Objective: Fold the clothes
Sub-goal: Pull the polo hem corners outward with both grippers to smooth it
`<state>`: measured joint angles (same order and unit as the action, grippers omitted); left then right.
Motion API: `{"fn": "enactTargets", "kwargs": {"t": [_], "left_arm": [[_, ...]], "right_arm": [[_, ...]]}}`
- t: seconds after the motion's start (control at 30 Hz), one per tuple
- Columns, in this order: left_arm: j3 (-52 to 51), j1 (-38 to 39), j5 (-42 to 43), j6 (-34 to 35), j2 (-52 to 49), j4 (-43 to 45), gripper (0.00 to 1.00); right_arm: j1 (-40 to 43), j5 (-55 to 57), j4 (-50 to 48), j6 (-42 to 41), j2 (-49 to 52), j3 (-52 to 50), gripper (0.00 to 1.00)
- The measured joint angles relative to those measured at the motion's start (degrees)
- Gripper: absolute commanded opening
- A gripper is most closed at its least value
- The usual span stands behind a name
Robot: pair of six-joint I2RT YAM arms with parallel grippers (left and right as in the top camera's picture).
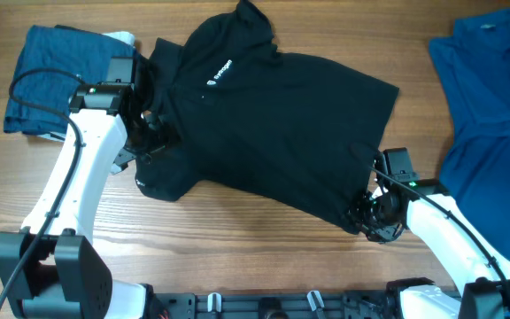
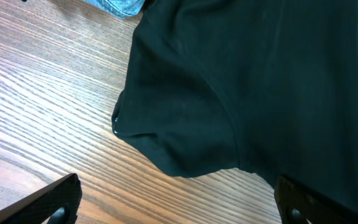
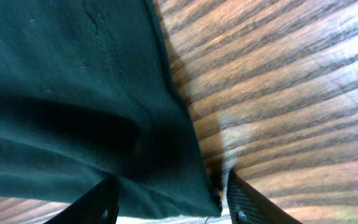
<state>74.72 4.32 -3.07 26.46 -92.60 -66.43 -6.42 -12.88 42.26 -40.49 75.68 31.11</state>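
Black soft fabric fills the middle of the bench (image 1: 264, 257): the T-shirt (image 1: 282, 115) lies spread and somewhat rumpled, collar toward the left, its small white logo (image 1: 220, 73) facing up on the chest. Only the overhead view takes in the whole garment and both arms at once. It places the left pincer (image 1: 149, 124) at the sleeve on the shirt's left side and the right pincer (image 1: 367, 211) at the lower hem corner near the front edge, though both are dark against dark cloth there and their jaws cannot be read. The wrist views settle that. From the left wrist, two fingers (image 2: 55, 202) sit far apart in the bottom corners, spread wide with nothing between them but wood grain. The rounded sleeve end rests flat on the bench just ahead of them, untouched. From the right wrist, the fingers (image 3: 101, 205) stand partly apart on either side of the hem corner, the stitched edge running down between them. The cloth lies on the wood and is not pinched. Beyond the shirt, the overhead view alone shows a bright blue collared shirt (image 1: 490, 97) at the far right, well apart. It also shows navy folded garments (image 1: 51, 75) with a pale one (image 1: 124, 38) at the far left, just behind the left arm.
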Motion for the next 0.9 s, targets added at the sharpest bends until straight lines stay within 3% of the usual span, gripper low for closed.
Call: {"fn": "enactTargets", "kwargs": {"t": [0.03,0.07,0.1,0.17,0.3,0.47,0.6,0.67,0.83,0.9], "left_arm": [[0.0,0.0,0.02,0.0,0.02,0.02,1.0],[0.0,0.0,0.02,0.0,0.0,0.02,1.0],[0.0,0.0,0.02,0.0,0.02,0.02,1.0],[0.0,0.0,0.0,0.0,0.0,0.04,1.0],[0.0,0.0,0.02,0.0,0.02,-0.13,1.0],[-0.83,0.0,0.02,0.76,0.02,0.11,1.0],[-7.43,-2.47,1.4,3.52,-0.02,3.26,0.99],[-11.17,-4.68,3.52,5.07,-0.09,6.49,0.95],[-14.82,-7.39,5.18,6.88,-0.15,10.97,0.66],[-17.27,-7.39,5.38,6.99,-0.09,14.47,0.64]], "right_arm": [[0.0,-0.02,-0.2,-0.07,0.0,-0.15,0.6],[0.0,0.0,-0.33,-0.22,0.0,-0.15,0.53],[0.0,0.0,-0.35,-0.15,0.0,-0.15,0.38],[0.0,0.02,-0.59,-0.44,-0.02,-0.24,0.21],[0.0,0.13,-0.79,-0.46,0.0,-0.28,0.05],[0.0,0.46,0.57,-0.63,0.0,-0.28,0.04],[0.0,0.48,0.94,-0.63,0.0,-0.28,0.04],[0.0,0.48,0.94,-0.63,0.0,-0.28,0.04],[0.0,0.48,0.7,-0.59,0.0,-0.28,0.04],[0.0,0.48,0.48,-0.59,0.0,-0.28,0.04]]}}
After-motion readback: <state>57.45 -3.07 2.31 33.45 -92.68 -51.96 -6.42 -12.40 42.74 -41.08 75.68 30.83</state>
